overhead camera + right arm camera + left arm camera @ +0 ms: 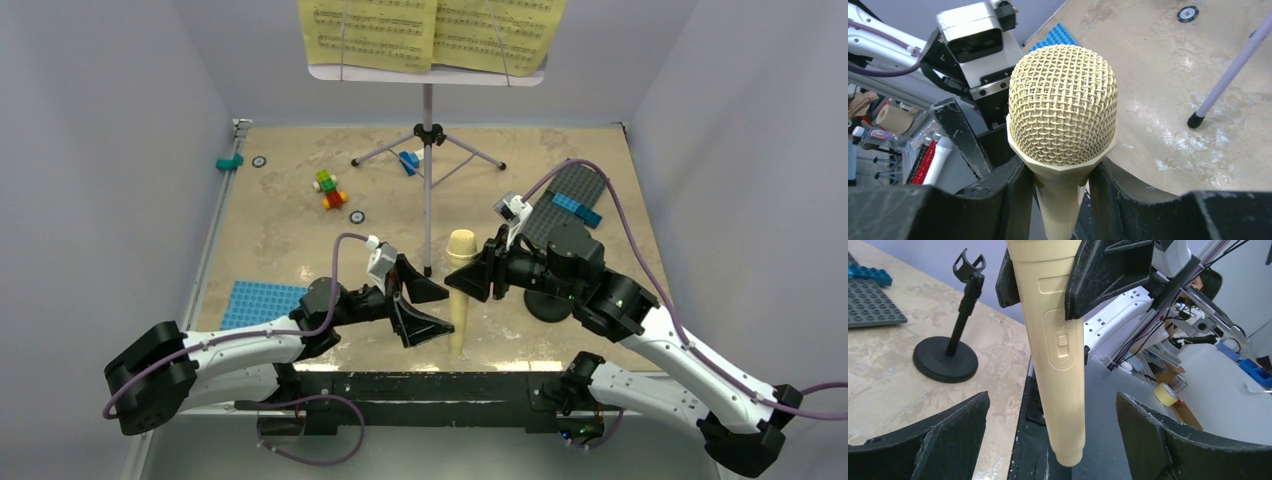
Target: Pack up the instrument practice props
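Note:
My right gripper (474,276) is shut on the cream toy microphone (460,300), just below its mesh head (1063,105), and holds it upright above the table's near edge. My left gripper (424,309) is open, and the mic's lower body (1058,345) hangs between its fingers (933,440) without touching them. The black round-base mic stand (948,357) stands empty on the table, partly hidden behind my right arm in the top view (545,305). The tripod music stand (428,150) stands at the back, with yellow sheet-music pages (430,30) on its pale lilac desk (430,73).
A grey baseplate (565,205) with a blue brick lies at the right, and a blue baseplate (262,300) lies at the near left. Colourful bricks (328,188) and small discs lie on the middle left. A stand leg (1228,75) runs close to the right gripper.

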### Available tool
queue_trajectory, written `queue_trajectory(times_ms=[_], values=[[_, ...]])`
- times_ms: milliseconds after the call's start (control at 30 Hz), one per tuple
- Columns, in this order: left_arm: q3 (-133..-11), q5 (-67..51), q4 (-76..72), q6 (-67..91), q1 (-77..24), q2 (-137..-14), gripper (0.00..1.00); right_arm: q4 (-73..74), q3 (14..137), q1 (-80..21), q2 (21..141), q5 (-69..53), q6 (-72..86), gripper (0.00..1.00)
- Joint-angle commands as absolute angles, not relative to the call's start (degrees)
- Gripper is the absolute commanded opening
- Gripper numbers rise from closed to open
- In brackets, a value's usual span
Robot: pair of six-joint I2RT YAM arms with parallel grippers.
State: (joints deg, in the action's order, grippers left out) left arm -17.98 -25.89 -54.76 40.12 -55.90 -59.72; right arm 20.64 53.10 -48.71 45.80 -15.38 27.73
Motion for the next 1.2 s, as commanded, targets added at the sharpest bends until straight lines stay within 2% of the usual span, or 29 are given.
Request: queue_trajectory(times_ms=[0,200,300,433,567,600,633,667,733,800,933,1033,1167], values=[[-21.95,-30.43,-62.37,42.89,-55.63,-63.29,1.0,11.86,52.14,-49.37,46.21,-18.16,30.47,0.0],[-22.89,-30.56,-63.85,44.22,-55.63,-67.02,0.98,9.37,51.79,-49.91,47.1,-19.37,31.27,0.0],[-23.05,-30.91,-65.44,44.75,-55.63,-68.34,0.8,8.84,51.08,-50.01,46.84,-19.24,31.32,0.0],[-22.71,-31.29,-65.35,44.65,-55.63,-68.49,0.44,8.93,49.79,-50.01,45.3,-18.02,30.66,0.0],[-21.64,-30.4,-65.4,45.03,-55.63,-67.84,0.16,9.66,49.31,-50.01,43.77,-17.2,30.2,0.0],[-21.17,-29.63,-65.4,45.08,-55.63,-67.23,0.07,10.0,49.37,-50.01,43.65,-16.89,30.15,0.08],[-20.52,-28.49,-65.15,45.02,-55.63,-66.38,0.0,10.48,49.56,-50.01,43.6,-16.67,30.1,0.22],[-19.85,-26.56,-63.83,44.71,-55.59,-64.8,0.0,11.41,49.95,-50.01,43.67,-16.55,29.88,0.37],[-18.59,-21.06,-56.88,42.44,-55.55,-59.55,0.0,15.18,51.11,-50.01,43.74,-15.33,28.84,0.56],[-19.74,-12.19,-38.0,40.19,-55.35,-52.15,0.0,17.47,51.53,-50.01,43.05,-13.52,27.74,0.64],[-24.98,7.16,-5.25,39.61,-51.55,-42.03,0.0,20.4,50.22,-49.92,40.33,-8.99,25.94,0.68],[-26.63,10.26,9.82,44.63,-42.61,-38.53,0.0,20.99,48.67,-49.93,39.07,-7.4,25.39,0.69],[-26.77,7.25,17.06,50.61,-29.12,-38.02,0.0,20.91,46.33,-49.92,38.27,-7.19,25.87,0.69]])
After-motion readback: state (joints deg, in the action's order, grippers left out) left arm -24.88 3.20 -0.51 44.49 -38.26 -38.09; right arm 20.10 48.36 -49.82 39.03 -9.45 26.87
